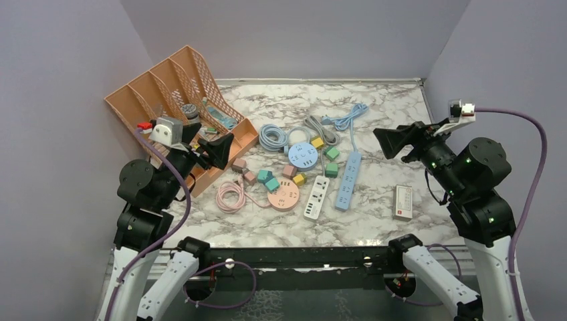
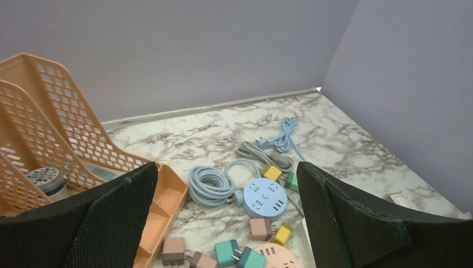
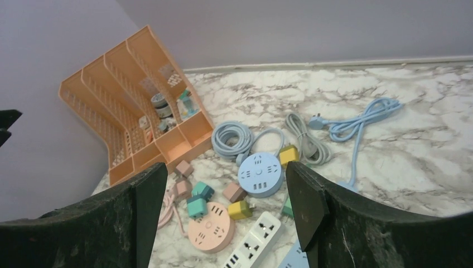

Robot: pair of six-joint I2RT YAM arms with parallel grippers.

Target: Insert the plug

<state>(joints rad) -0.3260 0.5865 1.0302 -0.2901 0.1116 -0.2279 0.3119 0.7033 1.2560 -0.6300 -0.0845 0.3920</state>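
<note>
Several small cube plugs lie loose mid-table: pink [image 1: 239,164], teal [image 1: 269,180], yellow [image 1: 299,179] and green [image 1: 331,170]. Around them are a round blue power strip [image 1: 303,154], a round pink one [image 1: 283,195], a white strip [image 1: 317,197] and a long blue strip [image 1: 348,179]. My left gripper [image 1: 219,150] hovers open above the table's left side, next to the orange rack. Over the right side my right gripper [image 1: 391,142] hangs open as well. In the left wrist view the left gripper [image 2: 226,181] holds nothing. The right gripper [image 3: 226,176] is likewise empty in its own view.
An orange mesh file rack [image 1: 180,107] with small items stands at the back left. Coiled blue [image 1: 273,136], grey [image 1: 314,126] and light blue [image 1: 348,117] cables lie behind the strips. A pink cable coil [image 1: 231,197] lies left of the pink strip, and a small white box [image 1: 403,202] lies at right.
</note>
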